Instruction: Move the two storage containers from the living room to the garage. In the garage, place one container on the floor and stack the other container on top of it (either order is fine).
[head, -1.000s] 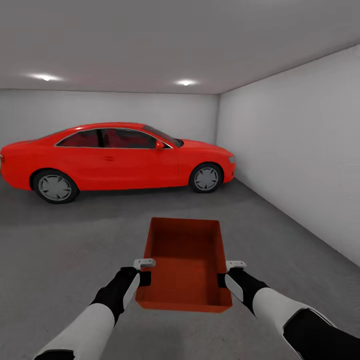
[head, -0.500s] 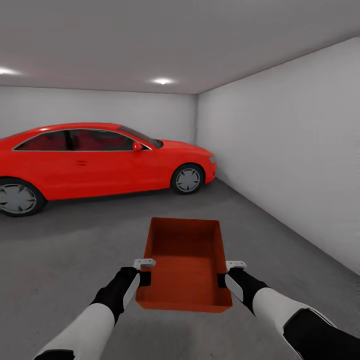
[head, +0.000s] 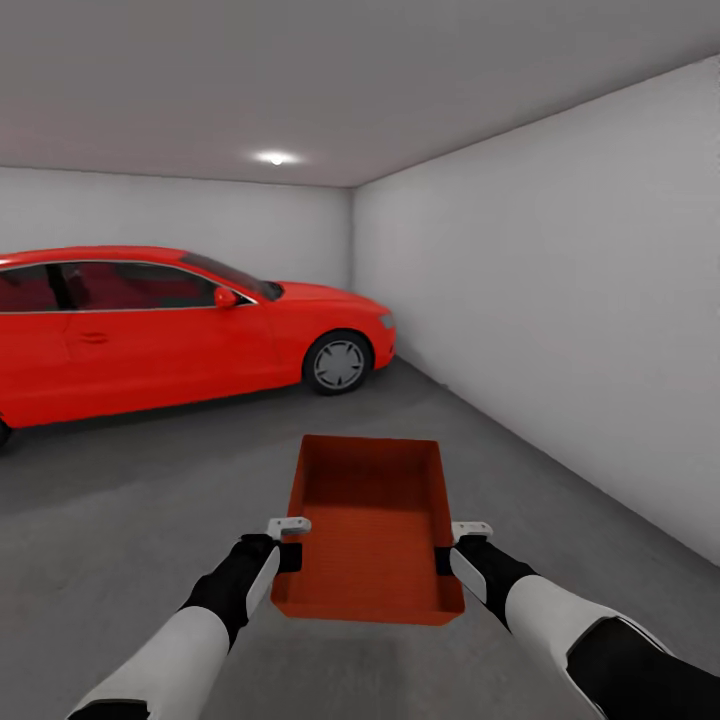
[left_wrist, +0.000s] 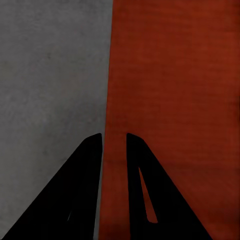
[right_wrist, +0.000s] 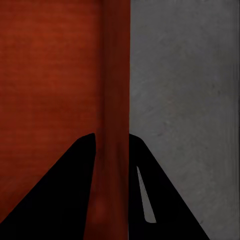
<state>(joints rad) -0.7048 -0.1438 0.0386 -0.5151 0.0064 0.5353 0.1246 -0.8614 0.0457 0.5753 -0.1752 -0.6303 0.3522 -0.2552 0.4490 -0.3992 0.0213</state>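
I am in the garage, holding one orange-red open-top storage container (head: 370, 525) out in front of me above the dark grey concrete floor (head: 130, 500). My left gripper (head: 288, 550) is shut on the container's left wall (left_wrist: 114, 100); one black finger sits outside and one inside. On the opposite side my right gripper (head: 447, 552) is shut on the right wall (right_wrist: 116, 100) the same way. The bin is empty and roughly level.
A red car (head: 150, 325) is parked ahead on the left, along the back wall. A plain grey-white wall (head: 560, 330) runs down the right side. Open concrete lies between me, the car and that wall.
The whole head view has swung to the right: the car has slid left and the right wall fills more of the picture. The container and both grippers keep the same place in the view.
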